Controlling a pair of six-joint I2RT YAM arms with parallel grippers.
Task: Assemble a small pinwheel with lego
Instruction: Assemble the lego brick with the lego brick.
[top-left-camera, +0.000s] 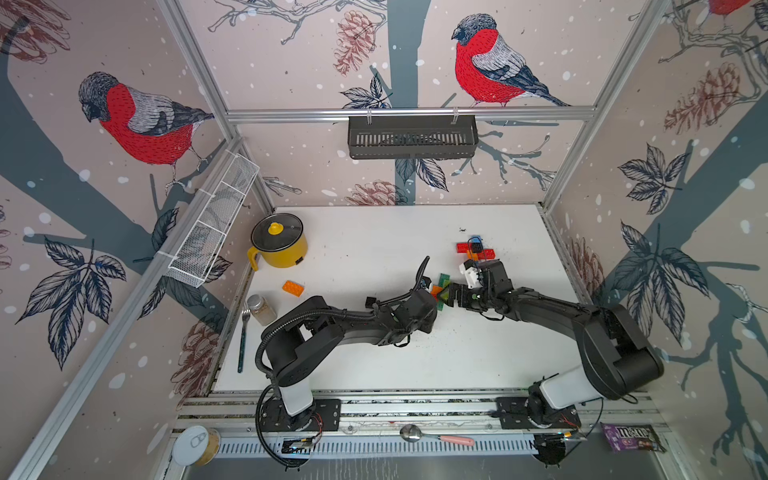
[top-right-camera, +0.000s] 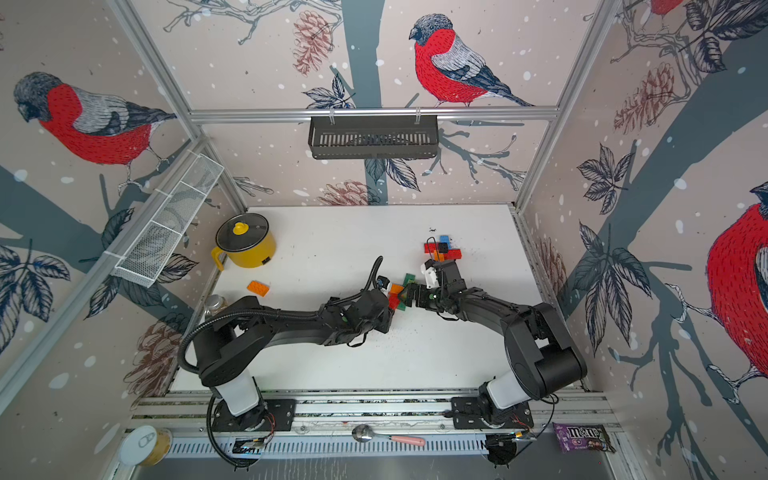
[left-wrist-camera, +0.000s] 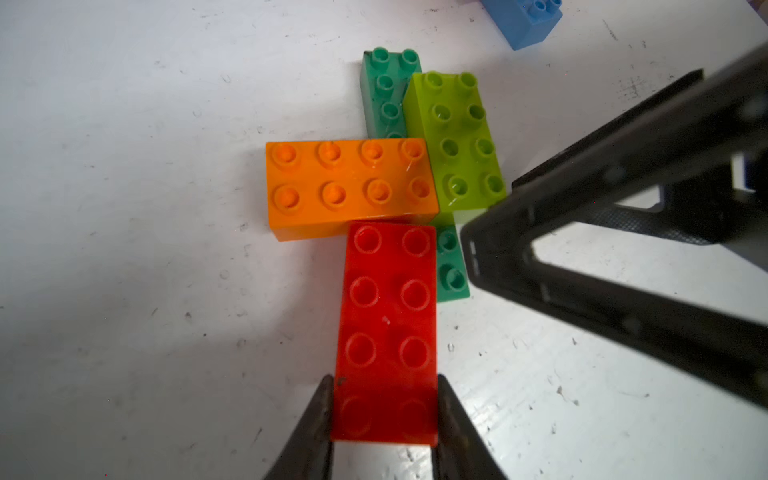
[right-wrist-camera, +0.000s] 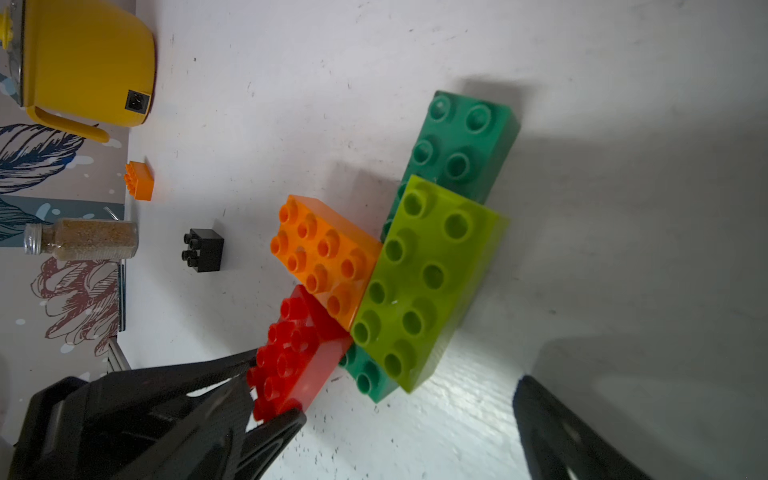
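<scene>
Red brick (left-wrist-camera: 386, 328) pinched in the left hand (left-wrist-camera: 386, 390) meets the orange brick (left-wrist-camera: 349, 183) (last blade, I reckon); pressing down comes next, spread right hand (top-left-camera: 452, 292) steadying.

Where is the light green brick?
In the left wrist view, the light green brick sits atop the dark green brick, touching the orange brick, in the middle of the table.

On the white bench (top-left-camera: 374, 249), the left tool (top-left-camera: 434, 296) and right tool (top-left-camera: 449, 291) faced each other across a lego cluster (top-left-camera: 444, 278), a loose orange brick (top-left-camera: 293, 288) lying near the yellow pot (top-left-camera: 279, 246).
</scene>
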